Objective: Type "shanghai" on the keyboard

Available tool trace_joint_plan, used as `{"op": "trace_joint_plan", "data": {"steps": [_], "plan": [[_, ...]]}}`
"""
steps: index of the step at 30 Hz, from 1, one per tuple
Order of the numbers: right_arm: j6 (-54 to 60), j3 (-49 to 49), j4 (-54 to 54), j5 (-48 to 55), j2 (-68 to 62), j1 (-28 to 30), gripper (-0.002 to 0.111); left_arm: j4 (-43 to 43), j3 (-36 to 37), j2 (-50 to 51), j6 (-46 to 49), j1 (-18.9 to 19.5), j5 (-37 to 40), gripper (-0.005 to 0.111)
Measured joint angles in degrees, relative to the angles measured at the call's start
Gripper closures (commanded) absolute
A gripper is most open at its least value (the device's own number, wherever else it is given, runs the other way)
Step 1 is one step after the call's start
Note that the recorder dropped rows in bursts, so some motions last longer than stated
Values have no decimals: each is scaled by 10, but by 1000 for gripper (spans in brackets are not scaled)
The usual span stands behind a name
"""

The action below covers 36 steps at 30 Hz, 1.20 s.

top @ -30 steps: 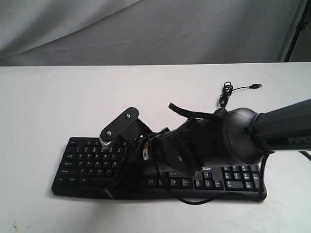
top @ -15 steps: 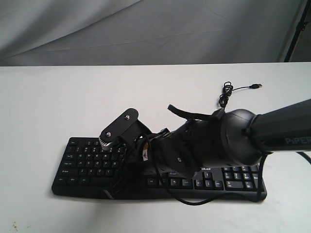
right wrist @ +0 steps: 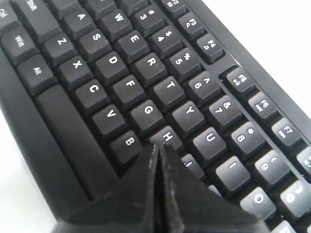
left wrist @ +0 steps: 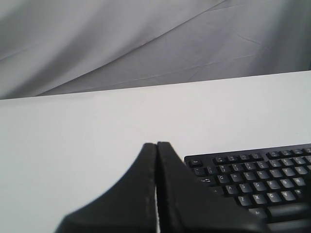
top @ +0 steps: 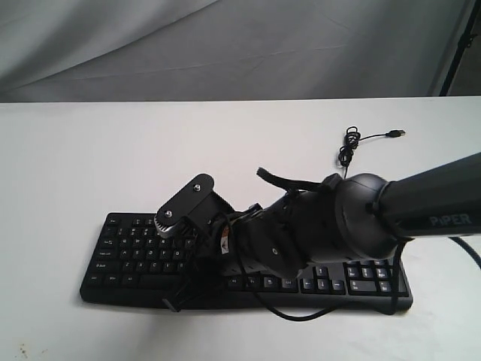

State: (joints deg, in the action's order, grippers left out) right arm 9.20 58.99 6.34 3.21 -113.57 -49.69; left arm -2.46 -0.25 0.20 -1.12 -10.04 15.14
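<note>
Vs. 0.5 s ago: right arm (top: 421,203) sits lower and a little nearer the counter's near edge. Its wrist bracket has dropped closer to the keys. Keyboard (top: 135,256) position unchanged.

Right gripper (right wrist: 156,145): fingers pressed together, tips at the H key between B and J; contact with the key cannot be confirmed. Left gripper (left wrist: 156,144): fingers together, over bare counter (top: 113,165) just beside the keyboard's Esc corner.

Hidden: the arm's bulk covers the keyboard's middle in the exterior view, and the right fingertips are not visible there.

Keyboard: black, flat, white legends, number pad exposed at one end. It lies parallel to the counter's near edge, close to it. Its thin black cable (top: 348,147) is coiled nearer the far edge, with the plug lying loose.
</note>
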Motion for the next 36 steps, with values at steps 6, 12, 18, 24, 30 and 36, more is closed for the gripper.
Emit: {"op": "trace_joint_plan", "data": {"steps": [6, 12, 18, 24, 30, 36], "plan": [[0, 0, 0, 0, 0, 0, 108, 0, 0, 0, 0, 0, 0, 107], [1, 0, 0, -8, -8, 0, 108, 0, 0, 0, 0, 0, 0, 107], [5, 0, 0, 1, -1, 0, 108, 0, 0, 0, 0, 0, 0, 107], [5, 3, 0, 10, 30, 0, 108, 0, 0, 0, 0, 0, 0, 107], [5, 89, -4, 52, -18, 0, 108, 0, 0, 0, 0, 0, 0, 107], [7, 101, -4, 58, -42, 0, 108, 0, 0, 0, 0, 0, 0, 107]]}}
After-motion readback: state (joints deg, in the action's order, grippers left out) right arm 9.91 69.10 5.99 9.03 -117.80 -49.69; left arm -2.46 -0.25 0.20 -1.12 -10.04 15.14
